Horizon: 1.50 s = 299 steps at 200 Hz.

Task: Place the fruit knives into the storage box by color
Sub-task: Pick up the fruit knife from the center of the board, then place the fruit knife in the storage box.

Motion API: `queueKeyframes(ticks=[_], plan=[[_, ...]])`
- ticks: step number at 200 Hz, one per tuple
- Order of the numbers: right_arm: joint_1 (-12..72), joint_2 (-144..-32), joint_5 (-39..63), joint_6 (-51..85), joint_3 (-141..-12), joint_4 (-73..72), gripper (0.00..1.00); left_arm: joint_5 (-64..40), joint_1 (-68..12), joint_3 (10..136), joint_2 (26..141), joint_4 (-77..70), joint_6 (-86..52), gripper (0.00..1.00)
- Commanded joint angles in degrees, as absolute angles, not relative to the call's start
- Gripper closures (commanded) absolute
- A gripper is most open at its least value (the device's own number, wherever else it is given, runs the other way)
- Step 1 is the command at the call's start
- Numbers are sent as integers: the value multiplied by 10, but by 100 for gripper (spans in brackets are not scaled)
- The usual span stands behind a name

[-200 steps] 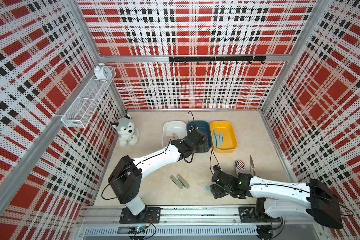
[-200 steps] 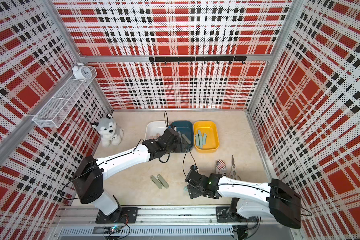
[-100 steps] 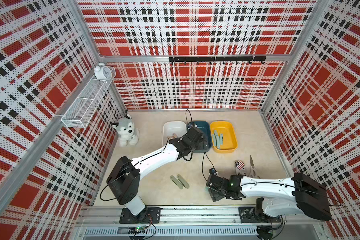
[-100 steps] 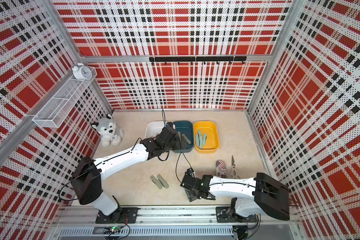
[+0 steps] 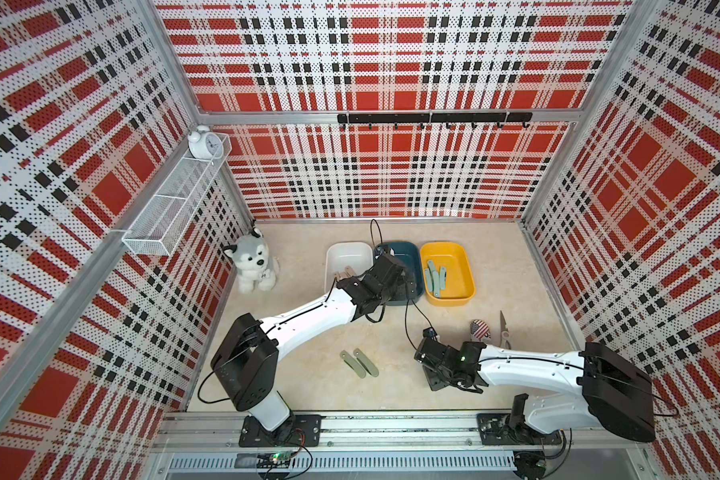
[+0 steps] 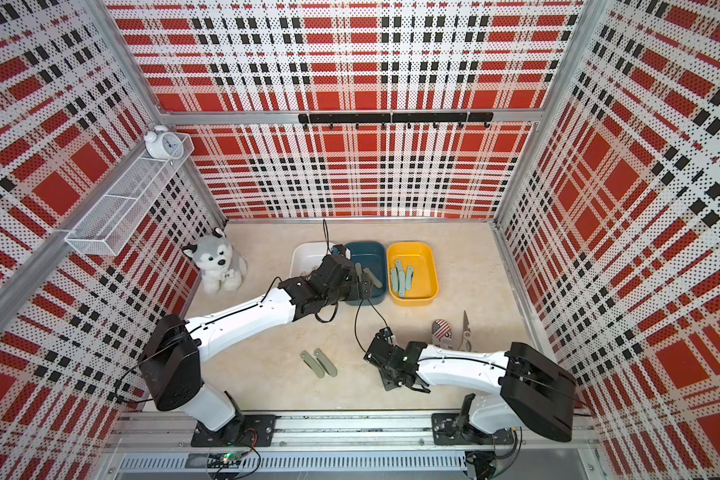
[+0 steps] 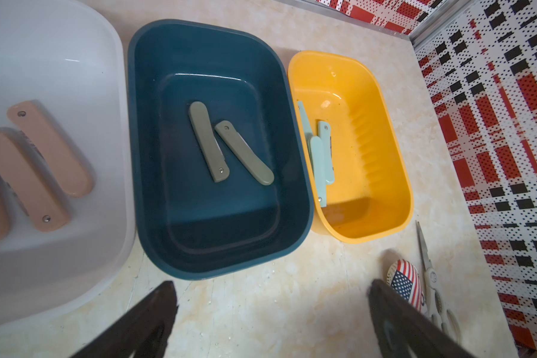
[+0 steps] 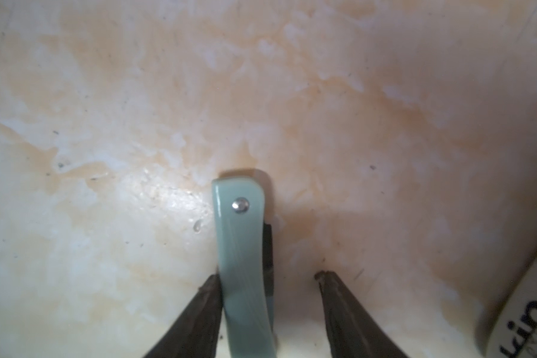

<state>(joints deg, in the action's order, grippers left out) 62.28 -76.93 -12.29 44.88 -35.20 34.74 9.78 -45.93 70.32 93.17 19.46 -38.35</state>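
Note:
A light teal fruit knife (image 8: 241, 248) lies on the table between the jaws of my right gripper (image 8: 267, 276). One finger touches it and a gap remains at the other; the top views hide this knife under the right gripper (image 5: 433, 374). My left gripper (image 7: 271, 283) is wide open and empty, hovering at the front edge of the blue storage box (image 7: 132, 124), which holds two grey-green knives (image 7: 208, 141). The white box (image 7: 75, 248) holds pink knives (image 7: 50, 148), and the yellow box (image 7: 394, 173) holds teal knives (image 7: 320, 155). Two more grey-green knives (image 5: 358, 363) lie on the table.
A flag-printed pouch (image 5: 480, 330) and metal scissors (image 5: 504, 332) lie to the right, behind my right arm. A husky plush (image 5: 252, 262) sits at the back left. A wire shelf (image 5: 175, 203) with a clock (image 5: 204, 143) hangs on the left wall.
My right gripper has shifted toward the back over the teal knife and its jaws have narrowed around it. The left arm has barely moved.

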Motion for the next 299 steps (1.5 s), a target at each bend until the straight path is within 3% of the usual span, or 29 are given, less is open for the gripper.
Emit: queueKeyframes(ticks=[1,45,87,145,201,255,299], plan=[[620,-764,-121,460,-345,356,51,86,-457,707,938,179,-381,2],[620,-771,-106,474,-334,349,68,91,-455,714,935,179,-378,2],[609,-781,-115,470,-351,358,74,92,-453,710,930,179,-378,2],[568,-757,-144,439,-412,395,74,87,-451,710,918,179,-383,2],[444,-750,-139,342,-526,399,74,80,-437,705,908,179,-388,2],[282,-858,-103,220,-649,335,74,61,-420,736,924,200,-381,2],[232,-1004,-100,193,-744,312,72,61,-412,723,918,211,-381,2]])
